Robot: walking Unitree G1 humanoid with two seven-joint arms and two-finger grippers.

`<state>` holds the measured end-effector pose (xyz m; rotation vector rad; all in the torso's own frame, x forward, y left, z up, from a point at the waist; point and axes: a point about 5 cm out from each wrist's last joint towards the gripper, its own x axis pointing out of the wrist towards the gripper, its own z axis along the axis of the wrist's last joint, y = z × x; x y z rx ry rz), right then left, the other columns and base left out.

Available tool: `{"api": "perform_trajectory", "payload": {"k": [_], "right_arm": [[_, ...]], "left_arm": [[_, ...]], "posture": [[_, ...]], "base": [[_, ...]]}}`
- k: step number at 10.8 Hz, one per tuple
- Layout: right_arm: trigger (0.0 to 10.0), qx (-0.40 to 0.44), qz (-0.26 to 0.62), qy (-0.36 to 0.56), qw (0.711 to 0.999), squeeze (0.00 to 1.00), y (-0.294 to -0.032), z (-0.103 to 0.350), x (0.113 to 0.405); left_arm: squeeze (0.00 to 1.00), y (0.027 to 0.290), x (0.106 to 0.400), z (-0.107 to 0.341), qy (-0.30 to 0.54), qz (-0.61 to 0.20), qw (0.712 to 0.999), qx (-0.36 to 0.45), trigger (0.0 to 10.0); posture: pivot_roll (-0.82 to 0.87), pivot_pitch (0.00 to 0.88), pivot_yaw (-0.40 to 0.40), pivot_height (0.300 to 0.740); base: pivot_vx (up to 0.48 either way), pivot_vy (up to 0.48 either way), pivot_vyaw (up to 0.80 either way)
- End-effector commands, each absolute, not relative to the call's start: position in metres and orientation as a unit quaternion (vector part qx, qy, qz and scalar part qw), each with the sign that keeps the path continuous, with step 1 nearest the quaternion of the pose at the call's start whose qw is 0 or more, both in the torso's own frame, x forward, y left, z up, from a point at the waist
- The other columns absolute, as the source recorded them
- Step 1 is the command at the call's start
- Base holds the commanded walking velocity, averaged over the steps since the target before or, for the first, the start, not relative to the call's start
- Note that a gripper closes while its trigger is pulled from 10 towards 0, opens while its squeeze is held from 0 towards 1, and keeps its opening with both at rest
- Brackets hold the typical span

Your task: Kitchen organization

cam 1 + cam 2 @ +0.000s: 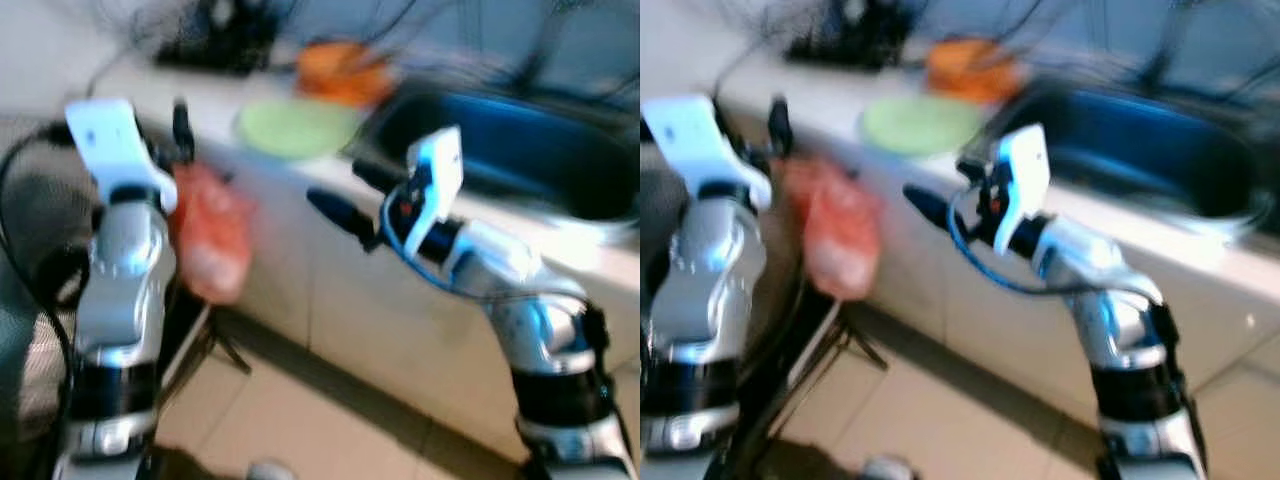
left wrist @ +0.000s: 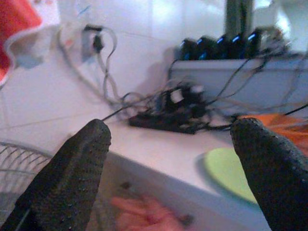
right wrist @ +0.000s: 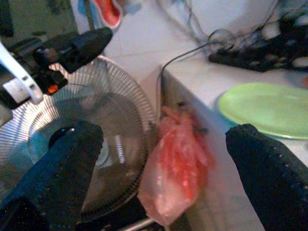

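The head views are blurred. A white counter (image 1: 200, 100) carries a round green plate (image 1: 295, 127) and, behind it, an orange item (image 1: 340, 70) that I cannot identify. A red plastic bag (image 1: 210, 235) hangs against the counter's end. My left gripper (image 1: 180, 135) is raised beside the counter's corner just above the bag, its fingers (image 2: 77, 163) wide open and empty. My right gripper (image 1: 345, 192) hovers in front of the counter face, below the plate and right of the bag. It points toward the bag (image 3: 175, 168), open and empty.
A dark blue sink (image 1: 510, 150) is sunk in the counter to the right of the plate. A black power strip (image 2: 168, 118) with tangled cables lies at the counter's back. A standing fan (image 3: 72, 144) is on my left beside the bag. Beige floor tiles (image 1: 300, 420) lie below.
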<state>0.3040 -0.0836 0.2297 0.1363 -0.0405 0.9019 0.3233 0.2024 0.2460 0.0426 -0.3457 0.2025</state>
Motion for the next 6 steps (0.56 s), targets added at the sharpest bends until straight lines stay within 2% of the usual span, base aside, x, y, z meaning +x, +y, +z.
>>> {"api": "perform_trajectory", "payload": {"k": [1, 4, 6], "right_arm": [[10.0, 0.066, 0.426, -0.028, 0.902, 0.17, -0.0905, 0.2323, 0.3045], [10.0, 0.067, 0.425, -0.029, 0.902, 0.17, -0.0899, 0.2323, 0.3046], [10.0, 0.067, 0.425, -0.027, 0.902, 0.16, -0.0902, 0.232, 0.3055]], "left_arm": [[0.0, 0.1957, 0.3258, 0.248, -0.171, 0.085, 0.981, 0.021, 10.0], [0.0, 0.195, 0.3256, 0.2454, -0.165, 0.082, 0.983, 0.019, 10.0], [0.0, 0.1939, 0.3258, 0.2429, -0.16, 0.09, 0.983, 0.014, 10.0]], "posture": [[0.13, 0.08, 0.012, 0.74], [0.13, 0.079, 0.012, 0.74], [0.13, 0.077, 0.012, 0.74]], "base": [[0.469, 0.0, 0.0], [0.467, 0.0, 0.0], [0.0, 0.0, 0.0]]}}
